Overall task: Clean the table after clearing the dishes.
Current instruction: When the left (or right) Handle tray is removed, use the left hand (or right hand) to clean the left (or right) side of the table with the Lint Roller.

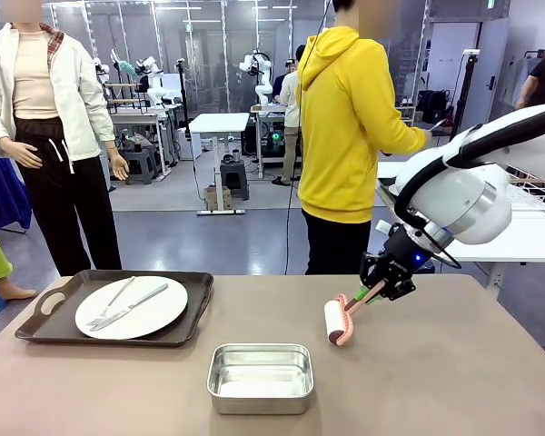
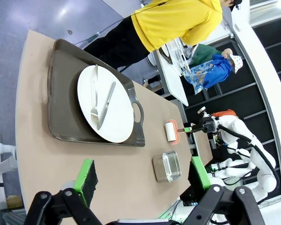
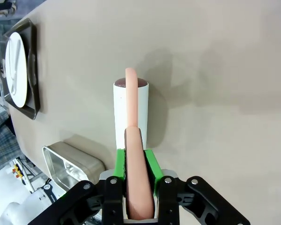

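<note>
Containers:
- Tray (image 1: 193,298): dark, rect., cut-out handles at both ends. Sits on table (image 1: 454,381), L side, toward far edge. Holds one round white plate (image 1: 159,313), flat, about centred in the tray.
- On the plate: fork (image 1: 109,305) + knife (image 1: 138,303), silver, side by side, laid on a diagonal, both fully within the plate rim.
- Pan (image 1: 259,401): small steel, rounded corners, near mid-table, close to the robot's edge, well apart from tray. Inside: shiny steel floor w/ reflections; can't tell more.

Other items:
- Roller (image 1: 334,322): white drum, pink frame + handle. Right of pan, farther across the table, apart from it. Drum looks to rest on the top, its shadow directly beside it; handle slopes up and to the R.
- R gripper (image 1: 388,280): fingers clamped on the roller handle, green pads on both sides of the pink grip (clear in R wrist view). Arm comes in from R side, big white joint above the table's R part.
- L gripper (image 2: 143,174): fingers spread wide, nothing between them; hangs over the table's L end and looks along its length.

Around / in the way:
- Person (image 1: 345,136), yellow hoodie, dark trousers, stands at far side just behind the roller, turned toward white table (image 1: 527,238) on the R.
- Table top betw. tray, pan and roller is bare taupe. Tray takes up the far L part.
</note>
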You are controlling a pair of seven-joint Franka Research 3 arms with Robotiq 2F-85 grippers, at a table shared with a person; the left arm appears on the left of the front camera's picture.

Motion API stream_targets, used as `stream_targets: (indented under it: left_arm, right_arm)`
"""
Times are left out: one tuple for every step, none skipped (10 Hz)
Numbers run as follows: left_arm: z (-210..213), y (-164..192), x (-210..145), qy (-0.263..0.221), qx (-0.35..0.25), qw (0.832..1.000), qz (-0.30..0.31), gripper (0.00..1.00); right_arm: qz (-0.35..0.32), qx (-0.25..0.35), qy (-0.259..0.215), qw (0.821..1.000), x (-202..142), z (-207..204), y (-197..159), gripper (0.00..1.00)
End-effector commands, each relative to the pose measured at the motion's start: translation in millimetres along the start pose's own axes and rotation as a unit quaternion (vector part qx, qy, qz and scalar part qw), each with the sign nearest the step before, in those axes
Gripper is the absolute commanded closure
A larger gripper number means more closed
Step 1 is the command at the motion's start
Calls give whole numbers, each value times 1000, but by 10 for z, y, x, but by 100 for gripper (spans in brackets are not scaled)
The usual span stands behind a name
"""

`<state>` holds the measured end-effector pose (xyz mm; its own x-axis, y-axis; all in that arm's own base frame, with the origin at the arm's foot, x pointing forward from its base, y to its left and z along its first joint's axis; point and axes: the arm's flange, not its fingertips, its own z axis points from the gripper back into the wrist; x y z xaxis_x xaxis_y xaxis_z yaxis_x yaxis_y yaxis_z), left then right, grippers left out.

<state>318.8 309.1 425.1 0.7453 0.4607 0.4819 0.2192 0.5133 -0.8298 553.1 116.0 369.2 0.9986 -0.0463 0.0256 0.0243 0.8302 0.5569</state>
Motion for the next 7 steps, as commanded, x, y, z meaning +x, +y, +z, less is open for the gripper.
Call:
stream_targets:
  left_arm:
    - [33, -18, -3, -1, -6, 1000, -4, 0]
    - [33, -18, -3, -1, -6, 1000, -4, 0]
    - [33, -18, -3, -1, -6, 1000, -4, 0]
    - [33, -18, -3, -1, -6, 1000, -4, 0]
    - [33, -18, -3, -1, -6, 1000, -4, 0]
    - [33, -18, -3, -1, -6, 1000, -4, 0]
    - [33, -18, -3, -1, -6, 1000, -4, 0]
  right_arm:
    - [13, 11, -20, 1000, 5, -40, -79, 78]
    - [12, -5, -24, 1000, -16, -44, -239, 78]
    - [6, -21, -1, 1000, -3, -1, -446, 78]
    - [-24, -27, 4, 999, 77, 73, -707, 78]
    - [-47, -21, 17, 999, 159, 183, -935, 78]
    - [-67, -24, 11, 997, 259, 305, -1132, 78]
    - [-75, -35, 4, 997, 319, 402, -1254, 78]
